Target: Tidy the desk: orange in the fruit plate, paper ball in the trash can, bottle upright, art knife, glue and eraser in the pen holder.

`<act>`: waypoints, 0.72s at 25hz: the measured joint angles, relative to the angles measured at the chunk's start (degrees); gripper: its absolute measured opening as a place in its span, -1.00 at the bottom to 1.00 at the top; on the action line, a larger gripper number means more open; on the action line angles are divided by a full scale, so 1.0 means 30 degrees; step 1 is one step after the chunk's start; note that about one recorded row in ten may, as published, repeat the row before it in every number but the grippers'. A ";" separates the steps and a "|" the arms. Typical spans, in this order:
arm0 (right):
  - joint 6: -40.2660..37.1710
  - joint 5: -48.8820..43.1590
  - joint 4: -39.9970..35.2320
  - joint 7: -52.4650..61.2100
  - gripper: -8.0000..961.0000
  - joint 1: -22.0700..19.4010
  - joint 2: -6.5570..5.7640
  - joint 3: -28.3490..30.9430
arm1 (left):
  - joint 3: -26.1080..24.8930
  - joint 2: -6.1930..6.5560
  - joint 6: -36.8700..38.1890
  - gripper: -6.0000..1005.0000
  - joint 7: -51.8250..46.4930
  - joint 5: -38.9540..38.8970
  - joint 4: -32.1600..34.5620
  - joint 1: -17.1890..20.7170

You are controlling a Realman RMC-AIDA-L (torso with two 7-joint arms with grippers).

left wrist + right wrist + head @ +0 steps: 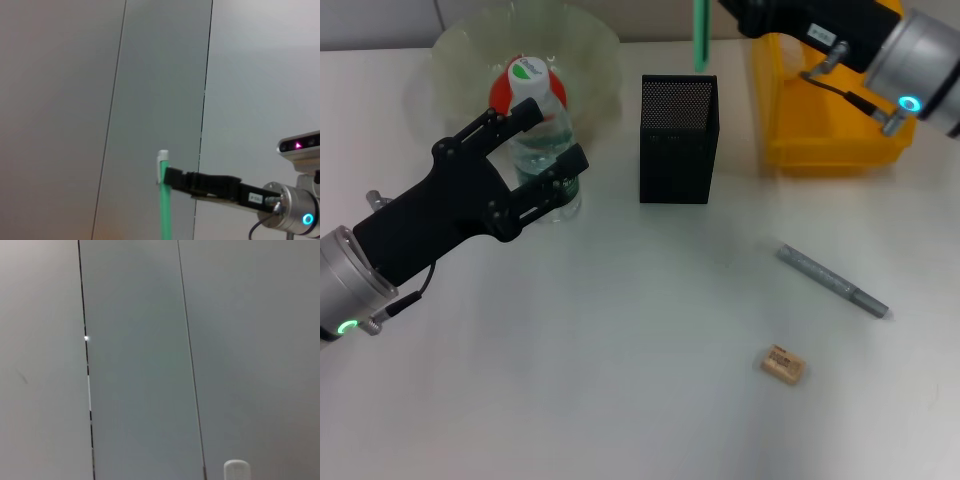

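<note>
1. On the white desk [620,380], as seen from the head view, a clear water bottle [540,140] with a white cap is stood upright, and the left gripper [545,150] is placed around it, one black finger on each side; whether the fingers press on it cannot be told.
2. Behind the bottle a translucent fruit plate [450,55] is seen, with an orange [505,90] partly hidden in it.
3. At the desk's middle a black mesh pen holder [678,140] is stood upright; above its opening a green glue stick [700,35] is hung vertically.
4. The right gripper [169,179] is shown best by the left wrist view: its black fingers are clamped on the stick just below the white cap.
5. Beside the pen holder a yellow trash can [820,140] is placed.
6. Nearer the robot, a grey art knife [832,281] is laid diagonally, and a tan eraser [783,364] is laid apart from it.
7. By the right wrist view only a wall and a white cap tip [236,470] are shown.
</note>
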 joint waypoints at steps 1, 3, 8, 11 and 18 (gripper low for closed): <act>0.0287 0.0012 0.0248 -0.0092 -0.59 0.0226 0.0008 -0.0007 | 0.0000 0.0000 -0.0051 0.50 0.0006 0.0000 0.0018 -0.0033; 0.0904 0.0013 0.0752 -0.0255 -0.58 0.0580 0.0026 -0.0033 | 0.0000 0.0000 -0.0122 0.50 0.0022 0.0000 0.0013 -0.0161; 0.2335 -0.0004 0.2573 -0.1625 -0.58 0.1548 0.0065 -0.0562 | 0.0000 -0.0001 -0.0137 0.50 0.0024 0.0001 0.0026 -0.0219; 0.2934 -0.0007 0.2773 -0.1716 -0.58 0.1678 0.0091 -0.1162 | 0.0000 0.0000 -0.0138 0.50 0.0025 0.0009 0.0041 -0.0225; 0.3483 -0.0089 0.3059 -0.1727 -0.58 0.1653 0.0121 -0.2043 | -0.0001 0.0000 -0.0157 0.50 0.0050 0.0068 0.0051 -0.0265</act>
